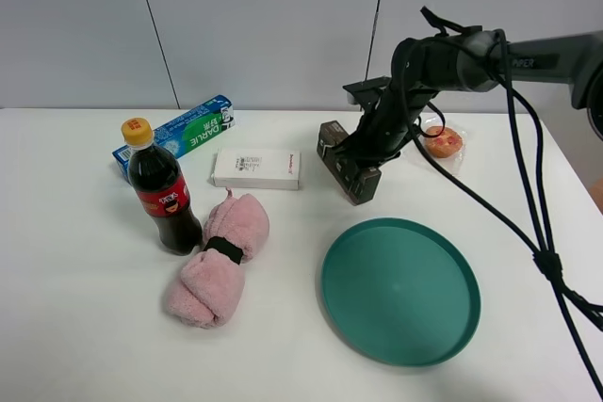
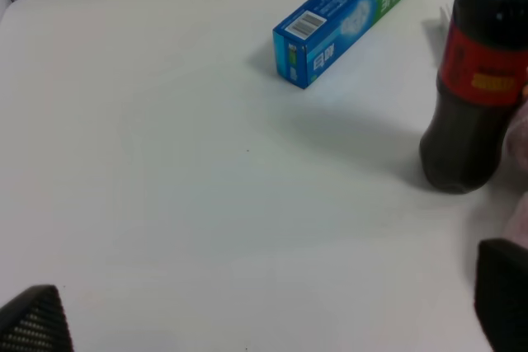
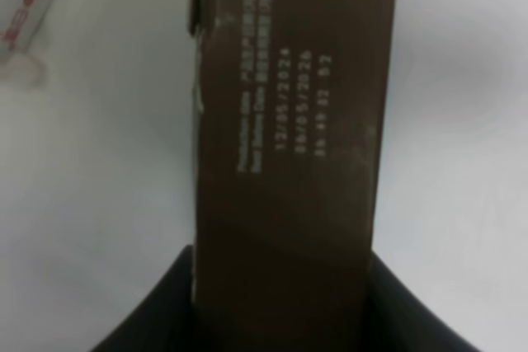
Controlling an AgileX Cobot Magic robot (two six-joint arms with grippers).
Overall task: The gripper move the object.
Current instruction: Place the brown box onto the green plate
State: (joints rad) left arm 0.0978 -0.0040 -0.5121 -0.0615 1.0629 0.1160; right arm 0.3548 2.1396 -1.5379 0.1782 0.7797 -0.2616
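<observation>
One brown carton (image 3: 289,162), white box (image 1: 256,168), plate (image 1: 399,291) nearby

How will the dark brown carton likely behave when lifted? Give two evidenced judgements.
Probably stiff: the dark brown carton shows straight edges between the right gripper's closed jaws. Unlikely to roll, given flat faces. Smooth-looking cardboard might pivot in the grip.

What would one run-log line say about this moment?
right gripper: shut on brown carton | left gripper: open, holding nothing | carton: apart from green plate
</observation>
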